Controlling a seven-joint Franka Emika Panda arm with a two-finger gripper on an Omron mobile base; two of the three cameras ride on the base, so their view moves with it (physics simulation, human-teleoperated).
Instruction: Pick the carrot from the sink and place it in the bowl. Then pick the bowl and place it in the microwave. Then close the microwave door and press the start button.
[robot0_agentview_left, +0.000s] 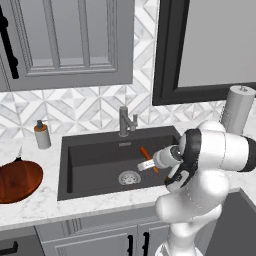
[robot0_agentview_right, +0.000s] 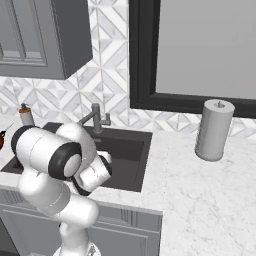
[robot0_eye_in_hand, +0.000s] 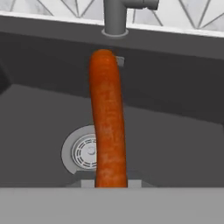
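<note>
The claw (robot0_agentview_left: 148, 164) gripped the smooth, tapered orange carrot (robot0_agentview_left: 148, 156), lifted above the matte dark grey sink (robot0_agentview_left: 90, 165) and its round silver drain (robot0_agentview_left: 129, 177); the glossy wooden bowl (robot0_agentview_left: 17, 181) sat on the marble surface (robot0_agentview_left: 30, 202).

No readable text, labels, brands or numbers anywhere — nothing legible in any view.

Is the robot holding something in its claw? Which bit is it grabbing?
Yes. The gripper is pinching the carrot near its middle, and the rest of it sticks out over the sink.
</note>
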